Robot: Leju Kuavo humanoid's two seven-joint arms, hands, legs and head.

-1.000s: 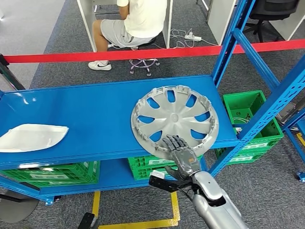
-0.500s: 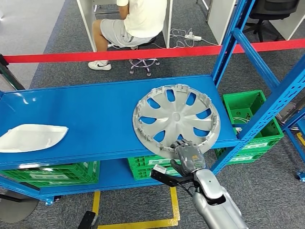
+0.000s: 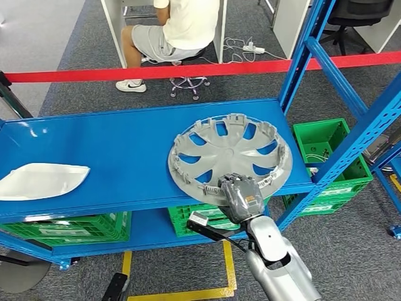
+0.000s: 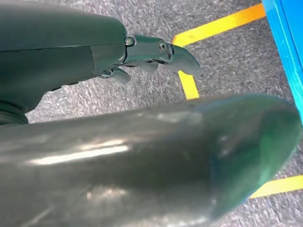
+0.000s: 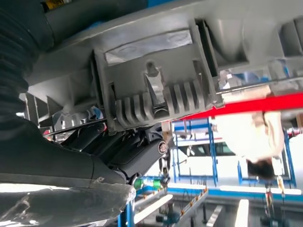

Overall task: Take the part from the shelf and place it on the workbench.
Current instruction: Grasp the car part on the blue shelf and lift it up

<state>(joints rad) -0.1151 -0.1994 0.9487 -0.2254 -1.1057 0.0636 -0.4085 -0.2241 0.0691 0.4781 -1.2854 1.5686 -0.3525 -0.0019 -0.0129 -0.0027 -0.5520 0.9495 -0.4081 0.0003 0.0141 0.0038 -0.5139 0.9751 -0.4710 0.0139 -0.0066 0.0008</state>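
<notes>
Grey carpet with yellow floor tape runs under a glossy blue metal shelf (image 3: 118, 157), its top level broad and flat. Near that level's right end lies a round silver plastic hubcap (image 3: 230, 155) with curved spokes and a clipped rim, its near edge overhanging the shelf front and tilted up. The right hand (image 3: 244, 197) grips that near rim, fingers curled under it. A flat white plastic piece (image 3: 40, 180) lies well apart at the left end. The left hand (image 4: 157, 49) hangs over the carpet holding nothing, fingers loosely extended.

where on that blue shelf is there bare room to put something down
The widest bare patch on the blue shelf lies between the white part and the hubcap. A narrow strip runs behind the hubcap. The front right is crowded, where the right hand grips the hubcap's rim.
</notes>
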